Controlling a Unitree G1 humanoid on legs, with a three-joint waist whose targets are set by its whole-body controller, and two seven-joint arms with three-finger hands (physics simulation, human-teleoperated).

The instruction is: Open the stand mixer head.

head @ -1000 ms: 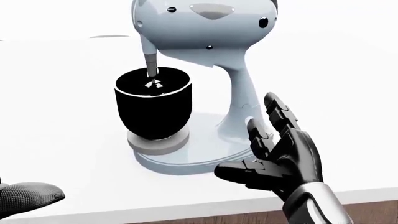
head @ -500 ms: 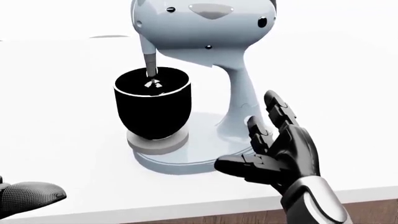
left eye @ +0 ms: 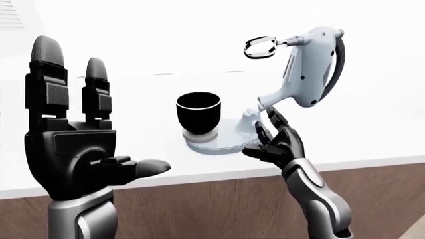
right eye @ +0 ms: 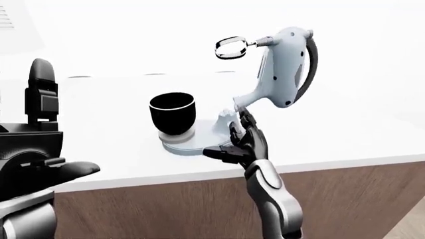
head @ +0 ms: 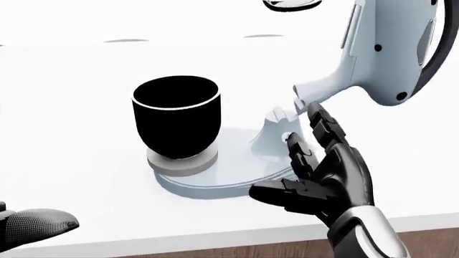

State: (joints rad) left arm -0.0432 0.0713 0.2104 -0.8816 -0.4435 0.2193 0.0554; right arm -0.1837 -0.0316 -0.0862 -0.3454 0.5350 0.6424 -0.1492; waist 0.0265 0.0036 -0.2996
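A pale blue stand mixer (head: 215,177) stands on the white counter. Its head (left eye: 309,67) is tilted up and back to the right, with the beater ring (left eye: 260,47) raised clear of the black bowl (head: 176,115) on the base. My right hand (head: 316,172) is open, fingers spread, just right of the base and below the raised head, holding nothing. My left hand (left eye: 73,144) is open and raised at the left of the left-eye view, well away from the mixer; only a dark part of it (head: 32,228) shows at the head view's bottom left.
The white counter (left eye: 372,134) has a wooden face (left eye: 219,209) below its near edge. Two faint flat marks (head: 125,40) lie on the counter towards the top of the head view.
The mixer head has swung up and back to the right, lifting the beater out of the bowl. My right hand has stayed by the base, barely moved.
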